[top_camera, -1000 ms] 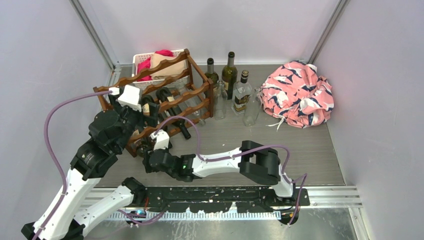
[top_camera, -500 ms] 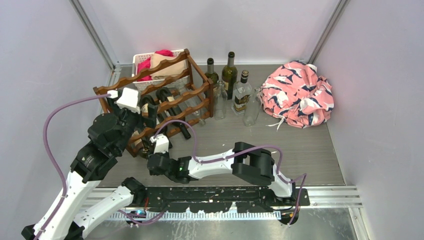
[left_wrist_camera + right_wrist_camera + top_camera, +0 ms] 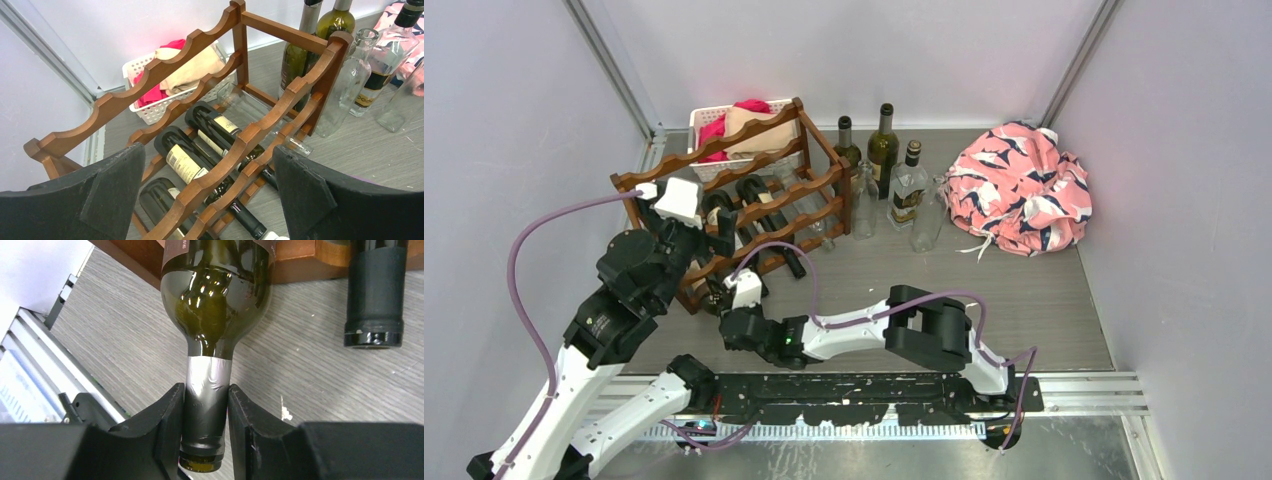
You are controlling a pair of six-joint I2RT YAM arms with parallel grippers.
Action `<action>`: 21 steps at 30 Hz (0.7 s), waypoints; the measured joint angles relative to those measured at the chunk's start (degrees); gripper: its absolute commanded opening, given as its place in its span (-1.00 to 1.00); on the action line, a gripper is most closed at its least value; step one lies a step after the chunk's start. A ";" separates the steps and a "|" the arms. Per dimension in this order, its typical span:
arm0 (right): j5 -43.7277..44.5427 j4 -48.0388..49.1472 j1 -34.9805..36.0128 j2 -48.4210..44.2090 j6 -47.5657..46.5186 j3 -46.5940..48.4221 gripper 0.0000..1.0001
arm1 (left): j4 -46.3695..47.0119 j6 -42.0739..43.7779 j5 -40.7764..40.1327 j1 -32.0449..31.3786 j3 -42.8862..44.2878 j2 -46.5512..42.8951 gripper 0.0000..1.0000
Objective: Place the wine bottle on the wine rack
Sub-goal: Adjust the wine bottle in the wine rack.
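Both wrist views: right gripper [image 3: 205, 405] pinches foil neck of dark green glass wine bottle [image 3: 217, 305]; left gripper [image 3: 210, 185] spread above reddish-brown scalloped wooden rack [image 3: 165, 67].

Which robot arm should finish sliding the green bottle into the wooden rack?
Right. The right gripper is shut on the neck of the wine bottle, whose body lies at the bottom of the wine rack. The left gripper hangs open and empty above the rack.

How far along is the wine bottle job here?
Done: several bottles lie in the wine rack. In hand: the right end effector clamps the foil-wrapped neck of a wine bottle, its body at the rack's bottom rail. Remaining: seating and releasing it. The left end effector hangs open.
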 measured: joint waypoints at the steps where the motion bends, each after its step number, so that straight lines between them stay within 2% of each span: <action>1: 0.35 1.14 0.00 0.17 -0.79 -0.44 -0.98 | 0.07 0.00 0.00 0.07 -0.02 -0.02 0.93; 10: 3.63 12.41 -0.07 3.23 -7.93 -2.67 -0.98 | 0.66 0.09 0.00 0.15 -0.39 -0.04 0.92; 21: 3.89 20.39 -2.62 4.68 -12.63 -3.08 -0.98 | 0.76 0.31 -0.04 0.15 -0.66 -0.33 0.92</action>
